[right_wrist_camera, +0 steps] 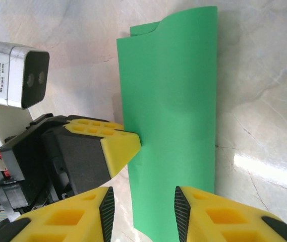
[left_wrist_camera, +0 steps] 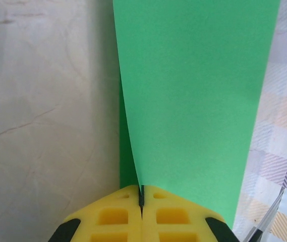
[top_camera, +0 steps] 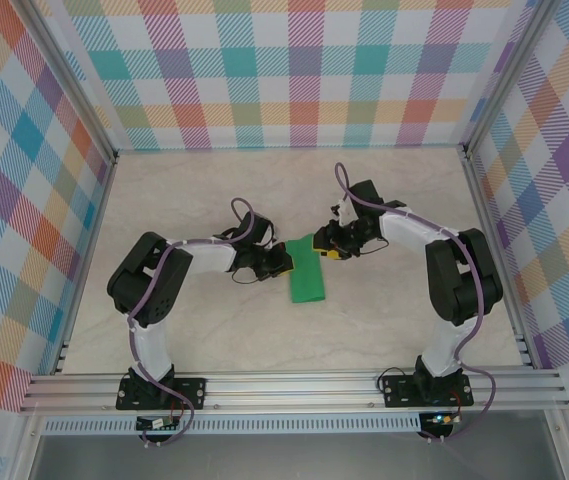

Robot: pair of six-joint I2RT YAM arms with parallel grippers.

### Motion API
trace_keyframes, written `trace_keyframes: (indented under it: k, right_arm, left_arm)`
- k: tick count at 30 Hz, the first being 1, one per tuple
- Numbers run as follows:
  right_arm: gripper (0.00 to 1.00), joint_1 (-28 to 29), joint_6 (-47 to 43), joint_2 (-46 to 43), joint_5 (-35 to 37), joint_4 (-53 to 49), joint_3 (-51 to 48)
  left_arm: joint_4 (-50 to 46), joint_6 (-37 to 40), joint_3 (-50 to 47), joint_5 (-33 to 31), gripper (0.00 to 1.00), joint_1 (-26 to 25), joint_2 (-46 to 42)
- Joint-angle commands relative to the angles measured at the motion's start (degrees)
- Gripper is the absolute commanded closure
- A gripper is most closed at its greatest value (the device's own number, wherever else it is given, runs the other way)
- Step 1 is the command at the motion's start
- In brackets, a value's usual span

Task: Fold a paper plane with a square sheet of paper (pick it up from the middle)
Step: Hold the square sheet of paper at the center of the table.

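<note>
The square sheet of paper (top_camera: 308, 274) is bright green and lies on the table folded over into a narrow rectangle, not a paper plane shape. My left gripper (top_camera: 280, 262) is shut on its left long edge. In the left wrist view the yellow fingertips (left_wrist_camera: 128, 214) press together on the paper (left_wrist_camera: 198, 101), whose upper layer lifts away from the table. My right gripper (top_camera: 327, 246) is at the strip's far end and is open. In the right wrist view its fingers (right_wrist_camera: 144, 212) stand either side of the paper (right_wrist_camera: 176, 116), with the left gripper's yellow fingertip (right_wrist_camera: 119, 145) on the paper's edge.
The marble-look tabletop (top_camera: 214, 200) is walled by plaid panels (top_camera: 284, 70) at the back and both sides, with an aluminium rail (top_camera: 294, 385) along the near edge. The left wrist's camera housing (right_wrist_camera: 18, 74) sits close to my right fingers.
</note>
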Motion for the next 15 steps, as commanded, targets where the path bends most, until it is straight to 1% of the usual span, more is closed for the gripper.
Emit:
trace_keyframes:
  k: [1, 15]
  right_arm:
    - [0.61, 0.4, -0.3, -0.8, -0.8, -0.3, -1.3]
    - [0.60, 0.4, 0.0, -1.2, -2.7, 0.6, -2.6]
  left_arm:
    - [-1.1, 1.2, 1.3, 0.0, 0.98, 0.5, 0.7]
    - [1.7, 0.8, 1.5, 2.0, 0.96, 0.2, 1.6]
